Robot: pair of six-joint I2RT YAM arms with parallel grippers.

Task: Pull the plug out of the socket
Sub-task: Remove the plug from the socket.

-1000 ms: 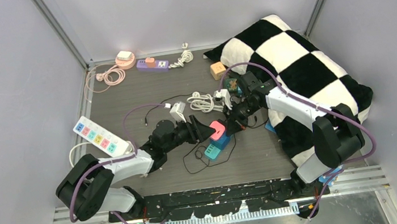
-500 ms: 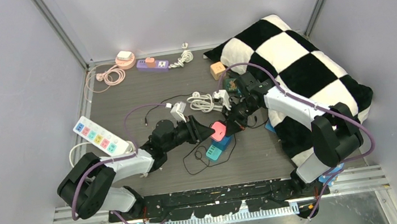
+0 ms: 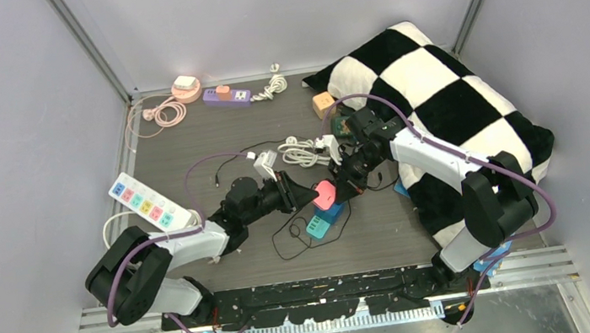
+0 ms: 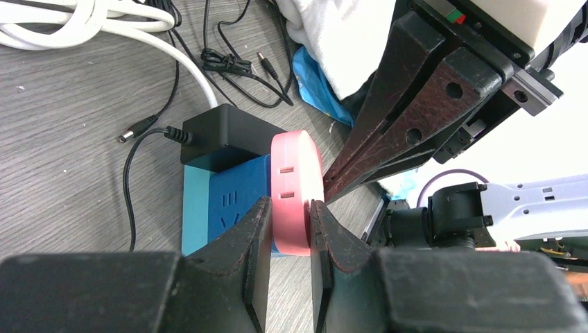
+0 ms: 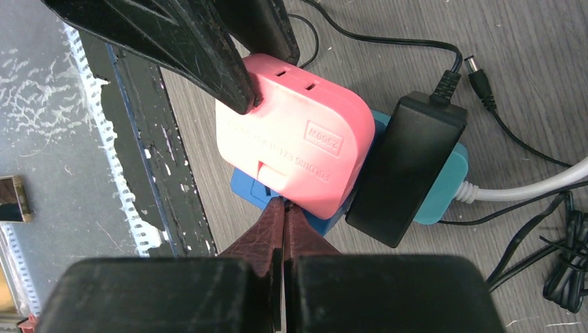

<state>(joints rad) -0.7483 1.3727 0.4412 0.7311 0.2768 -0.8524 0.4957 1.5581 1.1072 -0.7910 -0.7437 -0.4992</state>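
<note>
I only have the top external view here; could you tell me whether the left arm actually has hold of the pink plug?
Observer: Yes. In the left wrist view the left gripper has its jaws pressed against either side of the pink plug.
Operator: Thank you. Is the plug out of the socket?
Observer: Not yet. The right wrist view shows it seated flush on the blue socket.
Operator: And what is the right arm doing, please?
Observer: The right gripper has its jaws shut with nothing between them, and the tips rest at the seam where plug meets socket.
</note>
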